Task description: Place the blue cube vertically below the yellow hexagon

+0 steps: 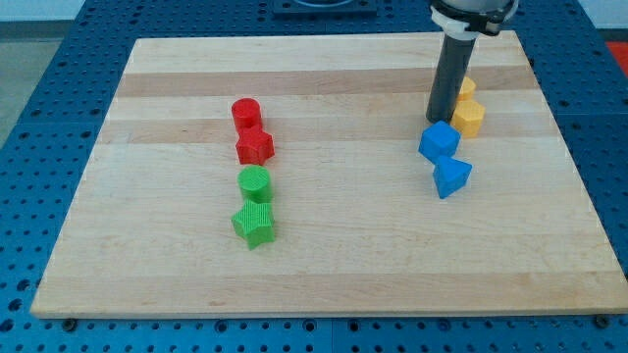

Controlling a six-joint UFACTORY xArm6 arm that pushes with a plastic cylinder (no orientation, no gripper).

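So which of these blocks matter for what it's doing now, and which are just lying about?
In the job:
blue cube
yellow hexagon
my tip, just above the blue cube, left of the yellow hexagon

Lying about:
blue triangular block
second yellow block, partly hidden
red cylinder
red star
green cylinder
green star

Moving slowly with my tip [441, 118] touching the blue cube [439, 142] from the view's top, just beside the yellow hexagon [469, 119]. Blue triangular block [451, 176] below the cube. Red pair and green pair well apart at the view's left.
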